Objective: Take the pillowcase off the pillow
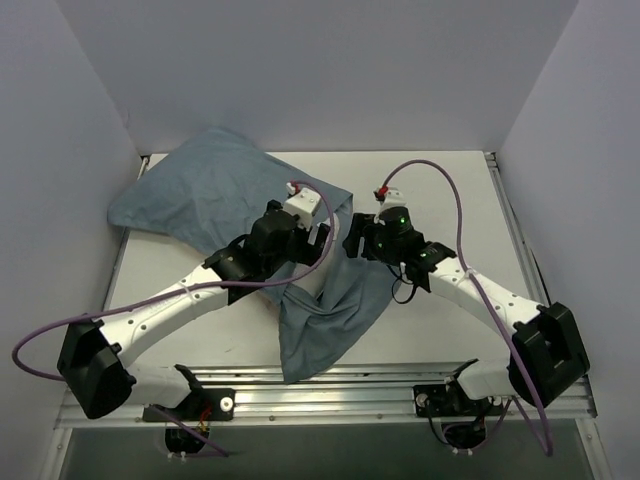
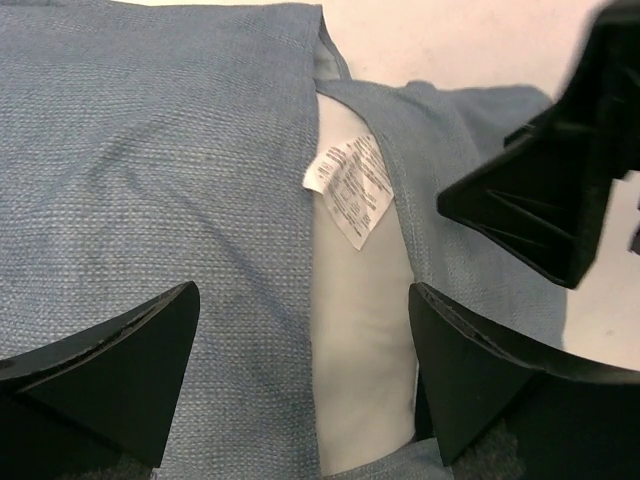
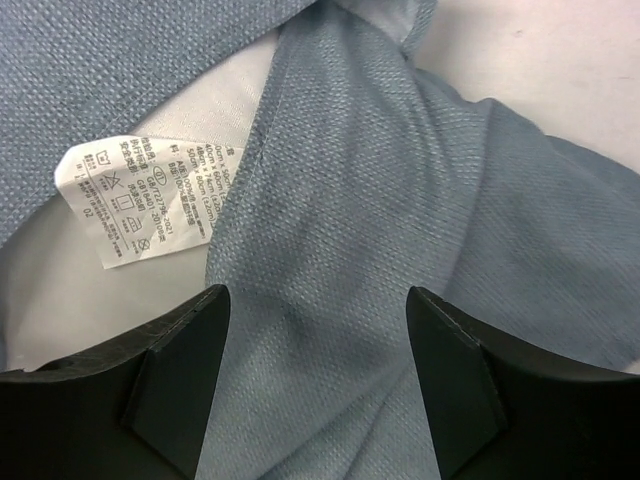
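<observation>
- The pillowcase (image 1: 215, 190) lies on the table (image 1: 440, 180), from the far left corner toward the near middle. The pillow (image 2: 360, 330) is inside it; only a white strip shows at the opening, with a white label (image 3: 135, 200) on it.
- I judge the task is at its beginning: the pillow is not out at all, and both my grippers are at the opening to find a grip.
- My left gripper (image 2: 300, 290) is wide open and holds nothing. It hangs over the opening, with the white strip between the jaws and blue cloth under each tip. I cannot tell if the tips touch the cloth.
- My right gripper (image 3: 317, 292) is also open, somewhat less wide, and holds nothing. Blue cloth from the right side of the opening lies between its jaws; the label is just beside its left jaw. Whether it touches the cloth I cannot tell either.
- The two grippers are very near each other, so I must take care they do not collide.
- Next move, I think: the right gripper goes down and closes on the blue edge only, not on the white pillow. The left one then pins or takes the pillow, so the cover can be pulled off.
</observation>
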Controlling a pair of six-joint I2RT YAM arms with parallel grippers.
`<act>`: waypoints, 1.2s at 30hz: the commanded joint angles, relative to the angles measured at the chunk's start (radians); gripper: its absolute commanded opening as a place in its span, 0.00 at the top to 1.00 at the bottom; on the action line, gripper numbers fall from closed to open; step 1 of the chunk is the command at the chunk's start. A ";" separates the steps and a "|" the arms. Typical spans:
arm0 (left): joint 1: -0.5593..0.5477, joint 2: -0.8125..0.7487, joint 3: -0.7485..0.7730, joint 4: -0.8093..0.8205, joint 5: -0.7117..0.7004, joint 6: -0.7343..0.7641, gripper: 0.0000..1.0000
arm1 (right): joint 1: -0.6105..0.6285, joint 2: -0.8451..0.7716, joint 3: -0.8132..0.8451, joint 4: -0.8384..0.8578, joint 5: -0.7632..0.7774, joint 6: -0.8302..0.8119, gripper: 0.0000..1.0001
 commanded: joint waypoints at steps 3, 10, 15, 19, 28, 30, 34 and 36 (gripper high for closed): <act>-0.083 0.074 0.066 -0.029 -0.107 0.123 0.06 | -0.019 0.074 0.018 0.132 -0.100 0.026 0.34; -0.116 0.137 0.056 -0.022 -0.163 0.135 0.06 | -0.021 0.088 0.018 0.175 -0.135 0.030 0.34; -0.116 0.213 0.045 -0.029 -0.233 0.117 0.05 | -0.019 0.124 -0.003 0.212 -0.172 0.047 0.34; -0.114 0.258 0.039 -0.046 -0.273 0.083 0.03 | -0.019 0.152 -0.008 0.221 -0.172 0.035 0.36; -0.082 0.304 -0.015 -0.040 -0.301 0.008 0.51 | -0.131 0.169 -0.138 0.233 -0.105 0.053 0.83; -0.065 0.287 -0.033 -0.035 -0.273 -0.009 0.80 | -0.162 0.166 -0.163 0.233 -0.106 0.053 0.95; -0.061 0.205 -0.079 -0.040 -0.241 -0.023 0.98 | -0.211 0.155 -0.169 0.230 -0.114 0.050 1.00; -0.061 0.159 -0.102 -0.041 -0.203 -0.021 0.98 | -0.228 0.145 -0.154 0.218 -0.118 0.049 1.00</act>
